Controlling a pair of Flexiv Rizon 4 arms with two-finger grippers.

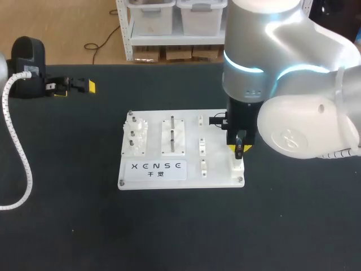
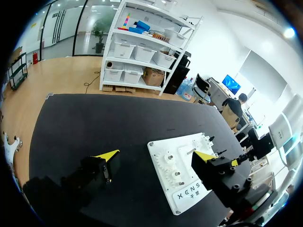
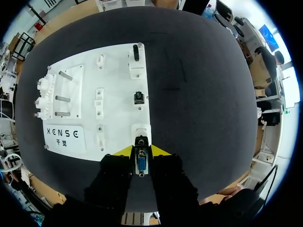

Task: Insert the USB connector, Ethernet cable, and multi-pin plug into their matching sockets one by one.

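Right jaws clenched on multi-pin plug (image 3: 141,163) over its socket (image 3: 140,130), board's (image 1: 219,180) 4 o'clock corner; left jaws released. Could bend pins if pressed down tilted.

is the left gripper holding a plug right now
No, the left gripper is open, its yellow tips wide apart with nothing held between them.
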